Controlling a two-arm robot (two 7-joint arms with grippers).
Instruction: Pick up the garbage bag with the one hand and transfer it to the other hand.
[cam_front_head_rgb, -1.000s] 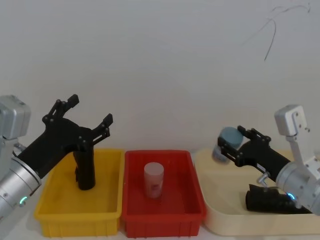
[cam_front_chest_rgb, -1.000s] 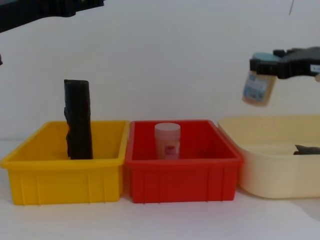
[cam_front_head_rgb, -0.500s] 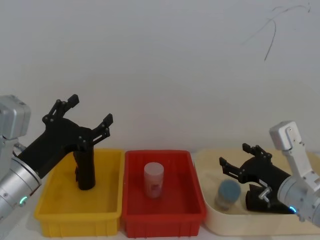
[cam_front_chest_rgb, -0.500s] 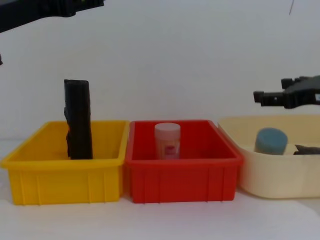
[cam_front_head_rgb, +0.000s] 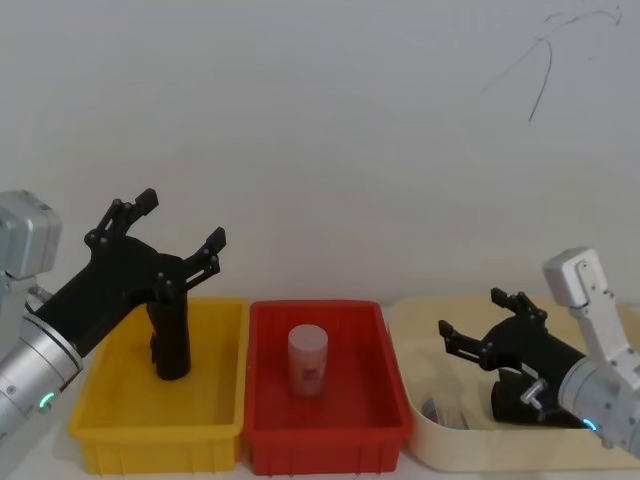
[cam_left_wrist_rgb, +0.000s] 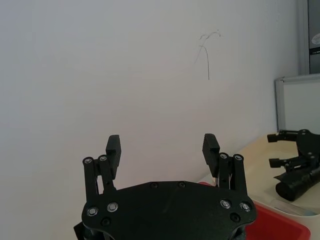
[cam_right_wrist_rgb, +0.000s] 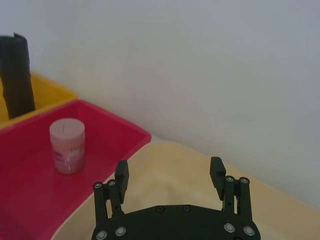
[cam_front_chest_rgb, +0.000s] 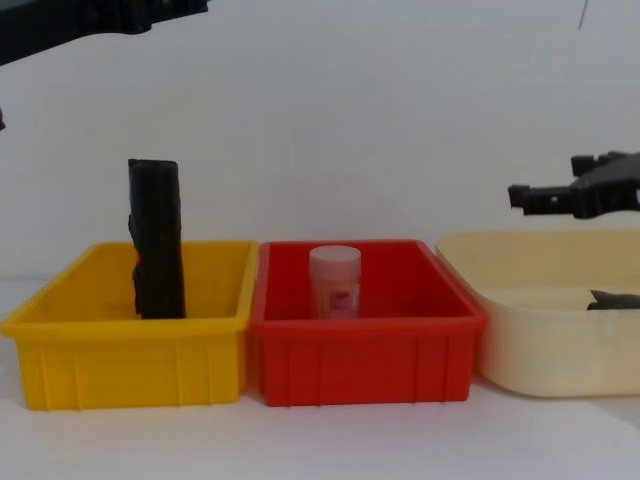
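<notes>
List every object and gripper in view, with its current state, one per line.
Tall black garbage bag roll: upright in the yellow plastic bin, ungripped.
Pink jar: upright in the red bin.
Flatter black roll: lying in the cream tub.
Left gripper: open, above the yellow bin.
Right gripper: open, over the tub.

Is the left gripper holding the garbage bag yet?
No, the left gripper is open above the garbage bag, which stands upright in the yellow bin.
</notes>
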